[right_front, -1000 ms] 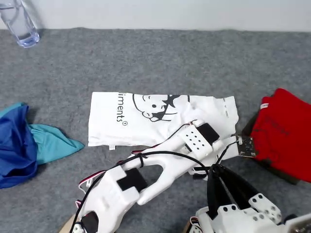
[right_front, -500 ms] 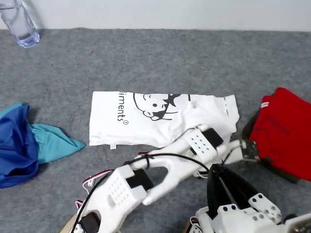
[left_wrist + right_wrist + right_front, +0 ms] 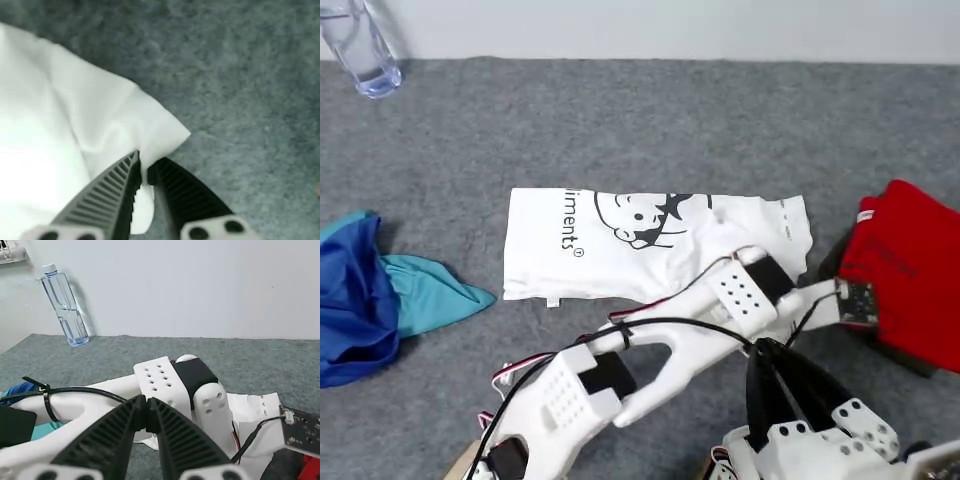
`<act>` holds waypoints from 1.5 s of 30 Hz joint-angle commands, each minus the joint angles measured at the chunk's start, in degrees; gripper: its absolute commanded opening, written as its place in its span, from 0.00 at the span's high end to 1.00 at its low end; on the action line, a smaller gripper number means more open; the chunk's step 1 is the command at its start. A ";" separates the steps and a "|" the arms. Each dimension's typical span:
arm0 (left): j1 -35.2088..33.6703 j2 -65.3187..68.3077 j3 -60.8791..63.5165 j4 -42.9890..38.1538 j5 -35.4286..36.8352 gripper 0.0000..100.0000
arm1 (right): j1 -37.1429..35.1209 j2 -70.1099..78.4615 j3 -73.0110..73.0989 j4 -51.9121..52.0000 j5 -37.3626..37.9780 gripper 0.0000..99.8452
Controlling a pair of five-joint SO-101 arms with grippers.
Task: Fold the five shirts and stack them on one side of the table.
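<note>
**High view.**
- White shirt (image 3: 620, 245): lies mid worktop (image 3: 670, 120), print up. It is already folded into a long band but not yet folded short.
- Red shirt (image 3: 910, 265): at the right edge, on a dark item (image 3: 835, 262) we cannot identify. It looks folded, and we judge it the start of the stack.
- Blue shirt (image 3: 350, 300) and teal shirt (image 3: 430, 290): bunched together at the left edge, unfolded.
- Count: we can be sure of four shirts.
- Left arm (image 3: 720, 300): reaches across the near edge of the white shirt to its right end.
- Water bottle (image 3: 360, 45): far left corner.

**Left wrist view.**
- Left tool (image 3: 144, 165): clamped on a corner of the white shirt, with cloth pinched between the jaws just above the grey worktop.

**Right wrist view.**
- Right tool (image 3: 146, 412): jaws together, holding nothing, raised in front of the left arm.

**Outstanding, by our estimate.**
- Finish the white shirt and stack it.
- Fold and stack the blue and teal shirts.
</note>
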 commanded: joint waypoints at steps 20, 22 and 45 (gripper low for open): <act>-14.95 2.81 -5.32 -16.00 -0.53 0.99 | -0.57 0.31 -0.26 0.66 0.62 0.99; -15.56 2.81 -5.32 -16.79 -0.53 0.99 | -0.57 0.31 -0.26 0.66 0.62 0.99; -18.73 -1.05 -8.84 -15.03 8.35 0.91 | -0.57 0.31 -0.26 1.54 0.62 0.99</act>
